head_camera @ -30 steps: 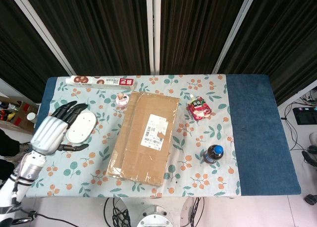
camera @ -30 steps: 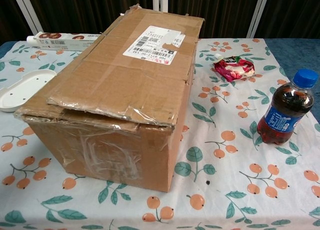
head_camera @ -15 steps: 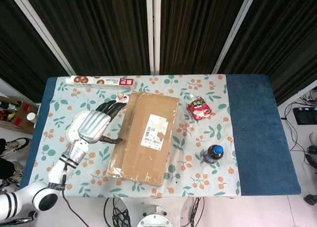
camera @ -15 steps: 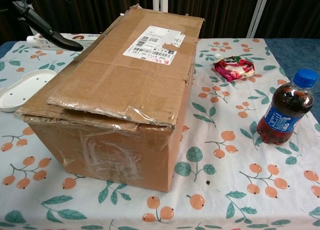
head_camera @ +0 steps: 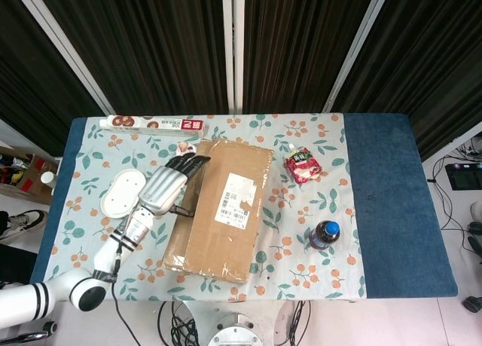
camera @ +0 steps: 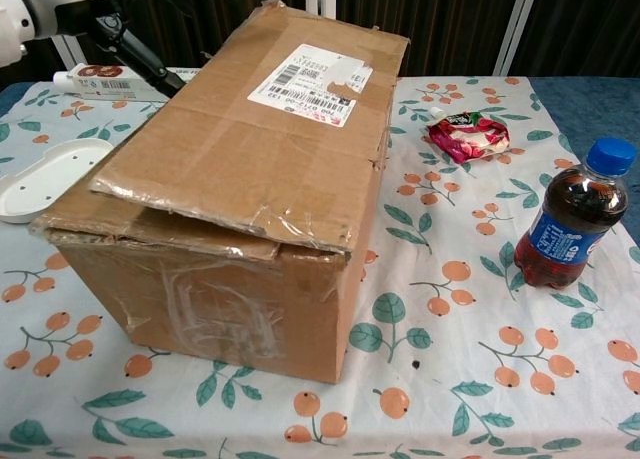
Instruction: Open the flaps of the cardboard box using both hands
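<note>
The brown cardboard box [head_camera: 222, 210] lies in the middle of the table with a white shipping label on its top flap [camera: 250, 149]. In the chest view that flap's front edge stands a little above the flap beneath it. My left hand [head_camera: 167, 186] is at the box's left side. Its fingers [head_camera: 192, 163] are spread and reach onto the far left edge of the top flap, and its thumb points at the box's side. The chest view shows only the arm [camera: 45, 1] and one dark finger [camera: 140, 54] behind the box. The head view shows part of my right hand at its right edge.
A white oval tray [head_camera: 123, 192] lies left of the box, and a long wrap carton [head_camera: 151, 124] sits at the back left. A red snack pouch [head_camera: 303, 166] and a cola bottle [head_camera: 324, 234] stand to the right. Blue cloth [head_camera: 392, 203] covers the table's right end.
My left hand has swung right from over the white tray to the box's left edge. The top flap has lifted and shifted slightly.
</note>
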Controlling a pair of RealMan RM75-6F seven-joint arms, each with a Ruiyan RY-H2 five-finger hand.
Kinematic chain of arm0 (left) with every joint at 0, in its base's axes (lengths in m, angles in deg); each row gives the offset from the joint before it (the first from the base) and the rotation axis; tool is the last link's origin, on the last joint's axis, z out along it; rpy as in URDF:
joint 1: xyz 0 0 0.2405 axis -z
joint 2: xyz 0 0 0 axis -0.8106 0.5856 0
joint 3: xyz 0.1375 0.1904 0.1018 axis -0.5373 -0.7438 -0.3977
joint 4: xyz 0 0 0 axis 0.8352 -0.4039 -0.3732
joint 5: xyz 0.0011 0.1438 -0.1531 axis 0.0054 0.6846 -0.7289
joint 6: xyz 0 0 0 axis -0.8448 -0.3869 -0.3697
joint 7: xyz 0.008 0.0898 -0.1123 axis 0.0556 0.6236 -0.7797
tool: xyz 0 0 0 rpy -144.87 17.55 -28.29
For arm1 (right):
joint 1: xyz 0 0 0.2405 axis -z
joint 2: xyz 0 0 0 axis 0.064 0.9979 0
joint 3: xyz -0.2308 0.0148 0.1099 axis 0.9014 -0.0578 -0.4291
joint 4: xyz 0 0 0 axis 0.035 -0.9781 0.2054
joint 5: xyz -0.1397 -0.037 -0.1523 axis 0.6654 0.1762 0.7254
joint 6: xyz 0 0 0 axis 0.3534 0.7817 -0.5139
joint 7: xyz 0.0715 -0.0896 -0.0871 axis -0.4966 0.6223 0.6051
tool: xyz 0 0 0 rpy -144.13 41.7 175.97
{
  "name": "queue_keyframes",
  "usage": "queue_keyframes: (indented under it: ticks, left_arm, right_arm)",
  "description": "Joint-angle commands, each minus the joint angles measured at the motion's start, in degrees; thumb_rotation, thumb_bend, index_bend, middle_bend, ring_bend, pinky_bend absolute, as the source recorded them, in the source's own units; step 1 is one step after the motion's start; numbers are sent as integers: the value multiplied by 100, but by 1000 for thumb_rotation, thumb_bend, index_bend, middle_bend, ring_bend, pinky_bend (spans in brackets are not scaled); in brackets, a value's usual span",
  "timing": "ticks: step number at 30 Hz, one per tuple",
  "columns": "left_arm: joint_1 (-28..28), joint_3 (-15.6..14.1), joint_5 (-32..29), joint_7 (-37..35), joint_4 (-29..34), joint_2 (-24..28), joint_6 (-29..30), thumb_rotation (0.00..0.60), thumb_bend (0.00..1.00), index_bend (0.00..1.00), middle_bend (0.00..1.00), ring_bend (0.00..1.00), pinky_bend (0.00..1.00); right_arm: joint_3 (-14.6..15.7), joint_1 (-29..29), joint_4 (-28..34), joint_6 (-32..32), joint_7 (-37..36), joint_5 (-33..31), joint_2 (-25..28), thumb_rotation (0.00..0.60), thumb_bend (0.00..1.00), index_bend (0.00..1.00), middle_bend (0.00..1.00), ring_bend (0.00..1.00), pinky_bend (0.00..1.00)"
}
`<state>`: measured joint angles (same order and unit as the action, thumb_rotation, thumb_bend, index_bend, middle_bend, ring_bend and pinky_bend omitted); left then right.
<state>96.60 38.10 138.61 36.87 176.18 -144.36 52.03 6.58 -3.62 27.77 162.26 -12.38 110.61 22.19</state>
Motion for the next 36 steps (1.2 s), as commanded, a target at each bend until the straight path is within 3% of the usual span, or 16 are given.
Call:
queue_keyframes:
  ticks: [1, 13, 21, 29, 36]
  left_arm:
    - [41, 19, 55, -51, 31, -69, 64, 451, 1, 47, 90, 81, 169]
    - [35, 495, 398, 66, 399, -551, 1264, 403, 0, 22, 53, 76, 166]
    - [217, 432, 234, 705, 730, -1038, 1333, 403, 0, 0, 25, 70, 165]
    - [569, 713, -52, 1234, 772, -1723, 1456, 404, 0, 0, 1, 70, 166]
    - [863, 783, -383, 1572, 817, -1960, 1229, 404, 0, 0, 0, 70, 166]
  right_arm:
    - [3, 7, -31, 1, -37, -8, -23, 600, 131, 0, 0, 0, 0]
    - [13, 88, -227, 77, -308, -1, -60, 600, 141, 0, 0, 0, 0]
    - [32, 144, -362, 142, -505, 58, -86, 600, 141, 0, 0, 0, 0]
    - [37, 262, -550, 294, -770, 72, -85, 600, 141, 0, 0, 0, 0]
    - [54, 356, -730, 372, -1007, 68, -121, 600, 140, 0, 0, 0, 0]
